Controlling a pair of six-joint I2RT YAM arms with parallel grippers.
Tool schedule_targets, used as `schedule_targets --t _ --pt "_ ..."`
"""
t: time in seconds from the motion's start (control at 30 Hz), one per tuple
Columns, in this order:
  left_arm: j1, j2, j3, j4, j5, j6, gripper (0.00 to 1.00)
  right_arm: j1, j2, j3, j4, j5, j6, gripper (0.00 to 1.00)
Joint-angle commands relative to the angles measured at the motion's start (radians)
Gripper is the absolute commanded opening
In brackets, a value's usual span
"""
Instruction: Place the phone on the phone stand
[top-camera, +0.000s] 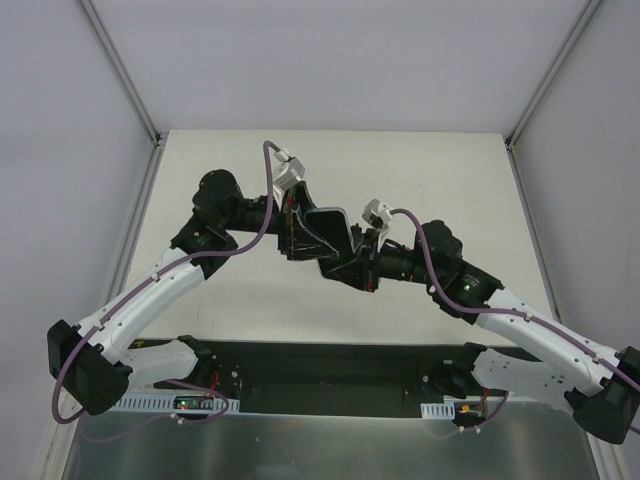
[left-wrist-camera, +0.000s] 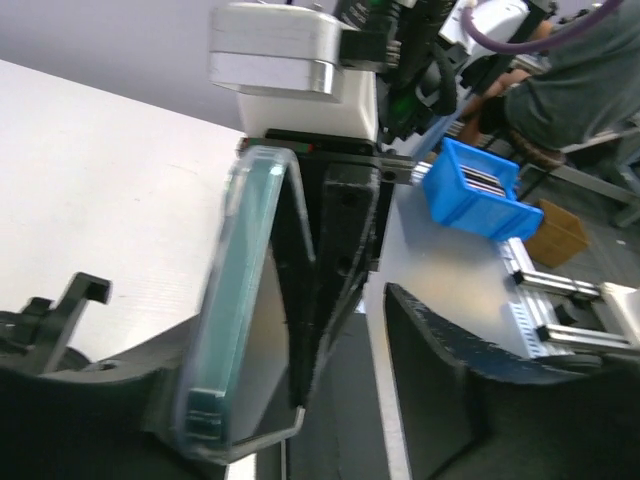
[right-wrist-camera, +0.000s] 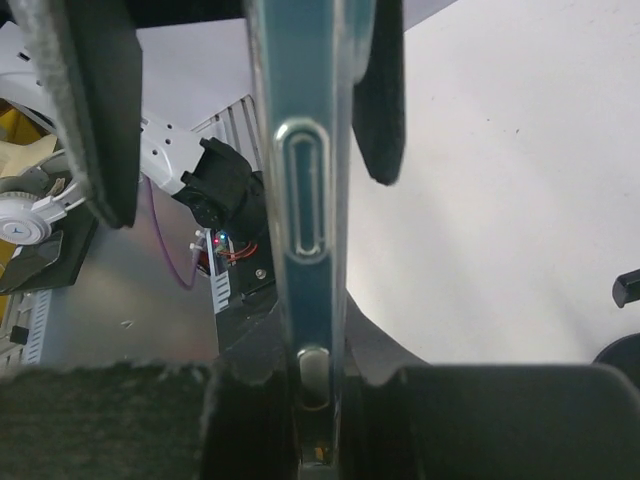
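Note:
The phone (top-camera: 330, 228) is held above the table's middle between both grippers. In the right wrist view it stands edge-on (right-wrist-camera: 305, 200), and my right gripper (right-wrist-camera: 320, 405) is shut on its lower end. My left gripper (left-wrist-camera: 290, 400) is open, with its fingers (left-wrist-camera: 460, 380) on either side of the phone's teal edge (left-wrist-camera: 235, 290); the right-hand one is well apart from it. The phone stand's clamp-like top (left-wrist-camera: 75, 300) shows low on the left. In the right wrist view the stand (right-wrist-camera: 625, 330) sits at the far right edge. In the top view only its top peeks out behind my right gripper.
White table (top-camera: 420, 170) with enclosure posts at the back corners. Beyond the table's edge in the left wrist view are a blue bin (left-wrist-camera: 475, 190), a cardboard box (left-wrist-camera: 558, 232) and a seated person (left-wrist-camera: 580, 80). The arm bases sit on a black strip (top-camera: 330, 375).

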Motion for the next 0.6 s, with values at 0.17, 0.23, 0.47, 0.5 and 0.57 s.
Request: schedule_targets --t 0.17,0.23,0.47,0.5,0.57 --pt "0.0 -0.056 0.032 0.042 -0.013 0.026 0.18 0.002 0.016 0.021 0.102 -0.053 0.016 0.01" --pt "0.002 -0.057 0.034 0.042 -0.013 0.026 0.15 0.001 0.025 0.022 0.105 -0.055 0.016 0.01" --pt "0.002 -0.072 0.031 0.029 -0.037 0.037 0.4 0.004 0.047 0.029 0.101 -0.093 0.025 0.01" --pt "0.002 -0.072 0.029 0.028 -0.037 0.04 0.38 0.004 0.044 0.029 0.099 -0.093 0.024 0.01" --pt "0.002 -0.069 0.032 0.028 -0.025 0.049 0.12 0.004 0.039 0.029 0.093 -0.09 0.02 0.01"
